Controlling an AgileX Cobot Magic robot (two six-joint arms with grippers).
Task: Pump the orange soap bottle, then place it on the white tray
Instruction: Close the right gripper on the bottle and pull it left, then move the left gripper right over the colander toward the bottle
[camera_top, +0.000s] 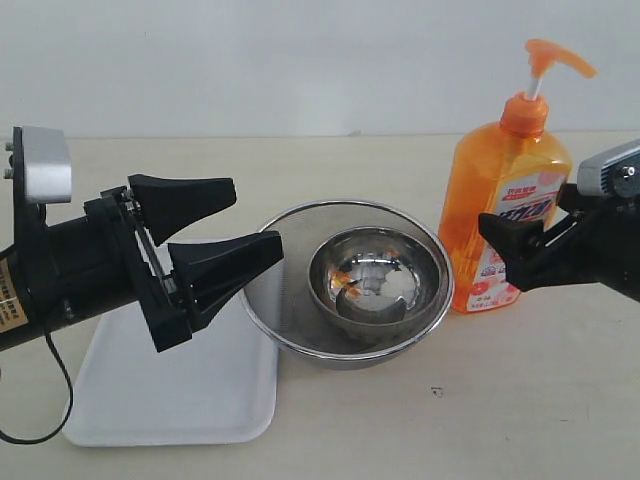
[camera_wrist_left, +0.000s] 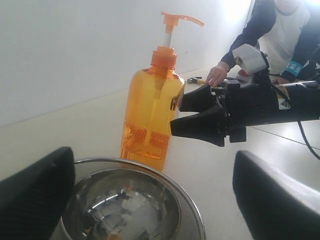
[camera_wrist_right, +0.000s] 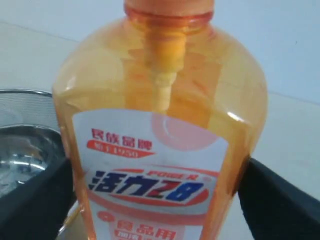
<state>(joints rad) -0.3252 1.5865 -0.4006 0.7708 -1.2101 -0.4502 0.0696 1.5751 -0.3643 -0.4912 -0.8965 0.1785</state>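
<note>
The orange soap bottle (camera_top: 505, 190) (camera_wrist_left: 150, 115) (camera_wrist_right: 160, 125) stands upright on the table, right of the steel bowls, with its pump head up. My right gripper (camera_top: 500, 240) (camera_wrist_left: 176, 116) (camera_wrist_right: 160, 200) is open. Its black fingers (camera_wrist_right: 280, 200) sit on either side of the bottle's labelled lower body, close against it. The white tray (camera_top: 170, 400) lies flat at the front left. My left gripper (camera_top: 258, 218) (camera_wrist_left: 155, 200) hangs open above the tray's right part, holding nothing, with its tips pointing at the bowls and the bottle.
A round steel mesh bowl (camera_top: 285, 300) (camera_wrist_left: 192, 205) with a smaller shiny steel bowl (camera_top: 375, 275) inside it sits between the tray and the bottle. A wall runs behind the table. In the left wrist view, a person (camera_wrist_left: 280, 30) is at the far side.
</note>
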